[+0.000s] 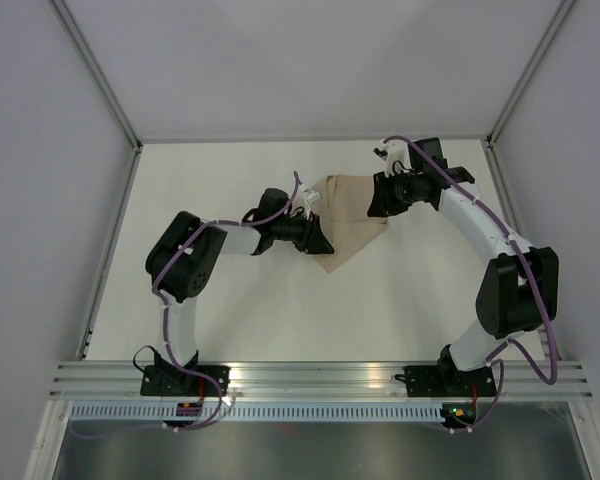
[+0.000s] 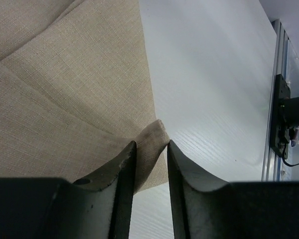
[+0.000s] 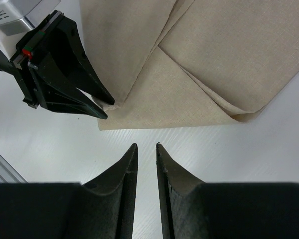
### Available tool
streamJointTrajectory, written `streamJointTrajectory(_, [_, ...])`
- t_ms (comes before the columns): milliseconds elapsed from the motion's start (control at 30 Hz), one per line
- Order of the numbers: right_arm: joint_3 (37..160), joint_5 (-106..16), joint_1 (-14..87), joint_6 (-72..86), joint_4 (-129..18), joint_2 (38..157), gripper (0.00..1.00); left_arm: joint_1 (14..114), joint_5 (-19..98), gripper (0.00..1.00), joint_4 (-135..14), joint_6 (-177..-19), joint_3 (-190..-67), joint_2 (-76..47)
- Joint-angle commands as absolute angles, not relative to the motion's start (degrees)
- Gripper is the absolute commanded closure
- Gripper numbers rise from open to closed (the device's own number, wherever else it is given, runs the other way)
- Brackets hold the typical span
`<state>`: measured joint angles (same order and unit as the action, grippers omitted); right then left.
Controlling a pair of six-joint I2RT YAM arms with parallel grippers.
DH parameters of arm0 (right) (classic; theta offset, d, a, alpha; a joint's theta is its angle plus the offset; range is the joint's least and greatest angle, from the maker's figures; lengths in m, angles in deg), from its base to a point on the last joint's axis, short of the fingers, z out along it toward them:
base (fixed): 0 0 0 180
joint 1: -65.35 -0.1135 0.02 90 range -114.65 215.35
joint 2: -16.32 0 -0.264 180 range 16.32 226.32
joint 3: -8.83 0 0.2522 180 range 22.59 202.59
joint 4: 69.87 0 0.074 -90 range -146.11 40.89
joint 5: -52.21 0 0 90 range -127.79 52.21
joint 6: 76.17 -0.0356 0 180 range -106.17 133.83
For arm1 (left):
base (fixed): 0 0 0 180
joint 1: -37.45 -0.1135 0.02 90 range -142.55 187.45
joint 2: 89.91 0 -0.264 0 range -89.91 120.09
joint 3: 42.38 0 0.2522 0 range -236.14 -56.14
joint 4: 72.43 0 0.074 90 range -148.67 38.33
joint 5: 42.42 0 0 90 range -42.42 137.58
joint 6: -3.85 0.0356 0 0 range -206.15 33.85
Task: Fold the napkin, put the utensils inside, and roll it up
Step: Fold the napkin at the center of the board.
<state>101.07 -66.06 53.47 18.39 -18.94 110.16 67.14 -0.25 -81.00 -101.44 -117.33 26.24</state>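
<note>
White table (image 1: pixel 230 320), grey walls on three sides.

Napkin (image 1: pixel 352 222): one. Plain beige-tan woven cloth, folded into overlapping layers with crisp creases, one corner pointing at the near edge. Lies on the far half of the surface, slightly right of centre, between the two grippers.

Left gripper (image 2: pixel 150 144): one. Jaws slightly parted, a napkin corner standing between them.

Right gripper (image 3: pixel 145 147): one. Jaws narrowly apart, holding nothing, over bare surface just beside the napkin's edge.
</note>
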Motion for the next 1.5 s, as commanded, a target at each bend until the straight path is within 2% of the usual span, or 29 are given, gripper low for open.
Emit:
streamJointTrajectory(0, [100.4,-65.1,53.6,19.0,-20.3,110.2,0.73,68.2,2.5,0.62,-81.6,-98.3,-118.3,23.2])
streamJointTrajectory(133, [99.2,-64.9,53.6,19.3,-20.6,109.7,0.73,68.7,4.7,0.51,-84.0,-99.1,-116.9,21.5])
streamJointTrajectory(300, [98.0,-64.5,53.6,19.9,-21.0,108.9,0.72,68.9,4.6,0.47,-85.0,-100.2,-117.4,20.2])
streamJointTrajectory(500, [97.1,-63.7,53.6,20.1,-21.1,108.8,0.72,69.3,4.2,0.48,-85.5,-101.4,-118.5,20.5])
streamJointTrajectory(533, [97.4,-62.9,53.6,19.6,-21.0,108.7,0.73,69.3,8.8,0.48,-88.4,-102.8,-116.5,17.7])
streamJointTrajectory(633, [98.3,-61.8,53.5,19.6,-20.3,108.4,0.72,69.0,12.0,0.48,-90.4,-104.8,-113.2,12.3])
streamJointTrajectory(700, [99.5,-59.6,53.0,20.2,-19.5,108.8,0.71,69.1,20.7,0.47,-89.3,-106.7,-110.4,5.9])
streamJointTrajectory(733, [100.7,-58.7,52.7,20.9,-18.5,109.0,0.71,69.1,27.9,0.45,-87.4,-107.5,-109.4,3.5])
streamJointTrajectory(967, [105.4,-50.7,46.2,21.5,-17.7,112.2,0.71,68.7,55.7,0.39,-64.7,-113.1,-110.1,-9.4])
streamJointTrajectory(1067, [106.4,-46.3,41.5,21.4,-19.5,114.1,0.71,66.9,59.0,0.36,-57.7,-110.0,-115.7,-6.4])
streamJointTrajectory(1200, [106.7,-39.5,40.9,17.5,-21.9,118.6,0.74,62.9,54.4,0.36,-53.3,-104.5,-125.9,3.3])
streamJointTrajectory(1367, [102.8,-33.8,41.9,18.1,-24.6,118.9,0.74,57.5,47.3,0.43,-46.3,-98.5,-141.9,17.5])
streamJointTrajectory(1467, [99.2,-32.3,42.8,18.0,-25.2,118.6,0.76,55.8,44.0,0.45,-45.6,-97.2,-147.0,24.2])
